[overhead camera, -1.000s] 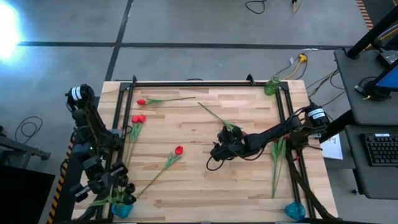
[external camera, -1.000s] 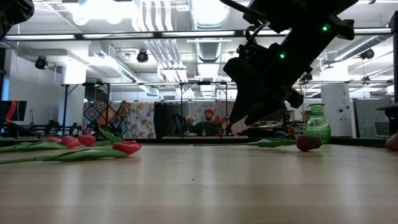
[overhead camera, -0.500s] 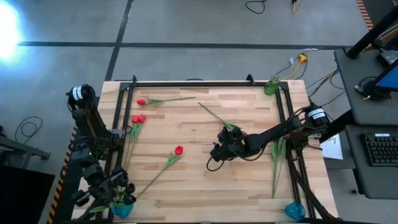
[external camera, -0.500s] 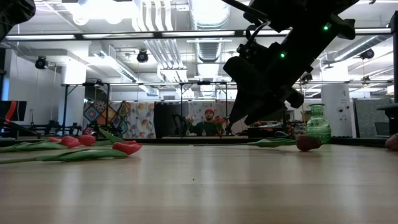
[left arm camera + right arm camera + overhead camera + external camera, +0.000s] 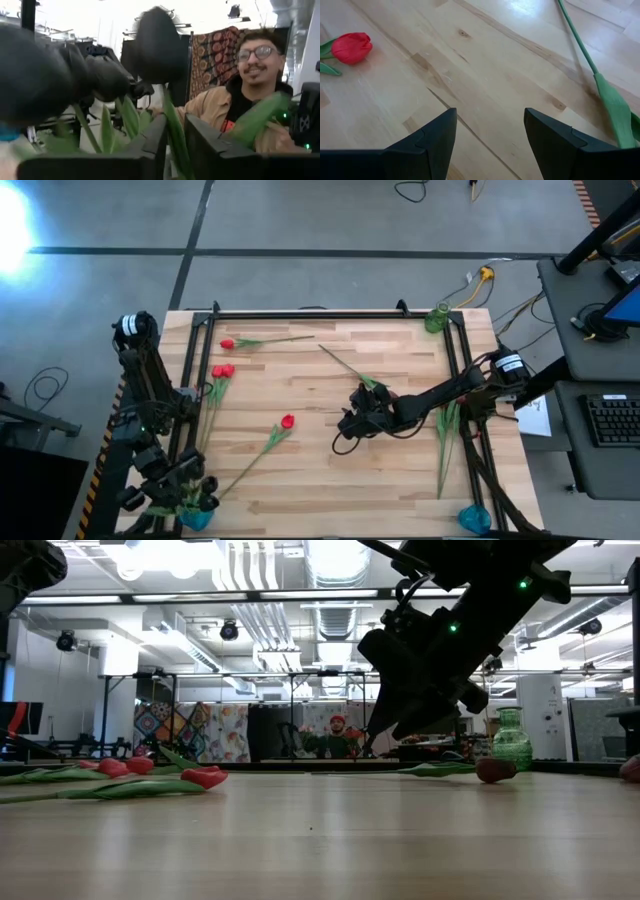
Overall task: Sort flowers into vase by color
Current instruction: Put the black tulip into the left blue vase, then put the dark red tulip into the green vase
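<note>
At the near left corner stands a blue vase (image 5: pixel 195 518) with dark flowers (image 5: pixel 105 77) in it. My left gripper (image 5: pixel 175 134) is beside it, opening around the stem of one dark flower (image 5: pixel 157 45). Red flowers (image 5: pixel 227 343) (image 5: pixel 222 370) (image 5: pixel 288 421) lie flat on the left half of the table. My right gripper (image 5: pixel 490 130) hangs open above bare wood near the table's middle (image 5: pixel 352 423). Just beyond it a green stem (image 5: pixel 580 40) lies on the wood. My left gripper has the dark flower's green stem (image 5: pixel 171 117) loose between its two fingers, some way below the head. The fingers lie across the stem. The flower stands upright, its head above the fingers. Its lower end is hidden below them.
A green vase (image 5: pixel 437 318) stands at the far right corner and a second blue vase (image 5: pixel 473 518) at the near right corner. More flowers (image 5: pixel 445 435) lie along the right rail. A black frame (image 5: pixel 330 313) edges the table. A person (image 5: pixel 245 95) is beyond it.
My left arm has shifted a little over the near left corner and its gripper has tipped somewhat, still with the dark flower at the blue vase. The flowers on the table lie as before.
</note>
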Robot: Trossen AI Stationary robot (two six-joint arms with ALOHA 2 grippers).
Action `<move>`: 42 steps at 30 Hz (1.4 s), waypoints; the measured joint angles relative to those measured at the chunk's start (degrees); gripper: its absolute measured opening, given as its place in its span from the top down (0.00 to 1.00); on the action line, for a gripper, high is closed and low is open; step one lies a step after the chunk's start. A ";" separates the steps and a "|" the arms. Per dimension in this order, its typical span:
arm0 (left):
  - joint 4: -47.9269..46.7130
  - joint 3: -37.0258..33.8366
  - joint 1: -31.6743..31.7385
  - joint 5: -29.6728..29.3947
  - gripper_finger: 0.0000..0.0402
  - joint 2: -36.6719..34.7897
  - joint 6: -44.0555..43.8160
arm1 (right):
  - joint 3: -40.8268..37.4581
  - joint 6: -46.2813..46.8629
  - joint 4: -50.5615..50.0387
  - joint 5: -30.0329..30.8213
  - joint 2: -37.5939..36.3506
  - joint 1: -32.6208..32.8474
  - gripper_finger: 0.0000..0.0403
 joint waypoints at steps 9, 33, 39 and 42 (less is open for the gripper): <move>-7.39 0.00 -0.02 -0.04 0.67 -3.17 -2.88 | 0.00 -0.63 0.40 0.07 0.00 0.00 0.44; -41.23 4.09 1.11 -11.15 0.62 -19.01 -7.78 | 0.02 -6.67 6.74 0.07 0.00 0.00 0.44; -48.27 4.09 4.43 -11.45 0.65 -23.22 -9.14 | 0.02 -7.55 6.91 0.07 0.00 0.00 0.44; -53.50 4.07 7.27 -12.33 0.66 -25.22 -12.18 | 0.02 -8.51 7.40 0.05 0.00 0.00 0.44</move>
